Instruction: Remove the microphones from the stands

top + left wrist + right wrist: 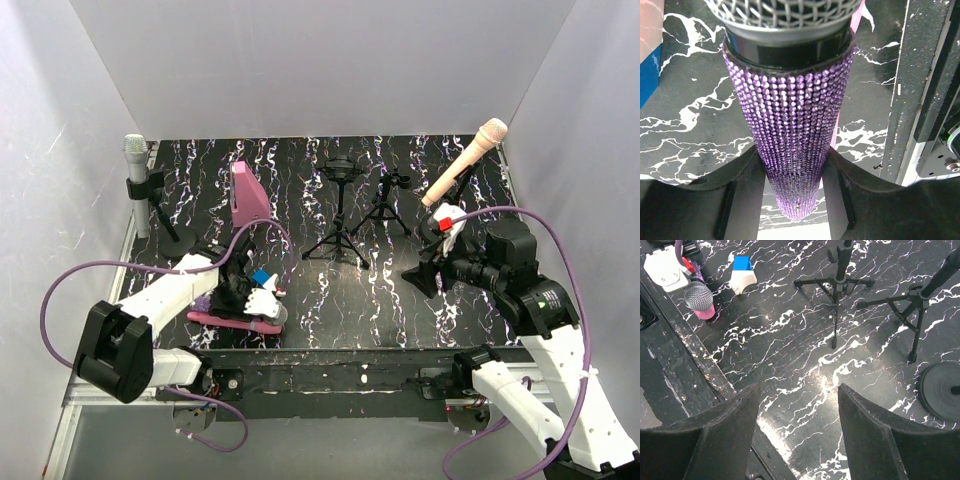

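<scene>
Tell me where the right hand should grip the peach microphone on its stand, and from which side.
Probably grip the peach microphone on its slim handle just below the head, coming from the near side with the open right hand. It leans up to the right, so close squarely across the handle.

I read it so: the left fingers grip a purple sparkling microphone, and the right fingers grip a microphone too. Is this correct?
Not fully. The left fingers do grip the purple microphone, but the right fingers are open and hold nothing; the right wrist view shows only the table between them.
</scene>
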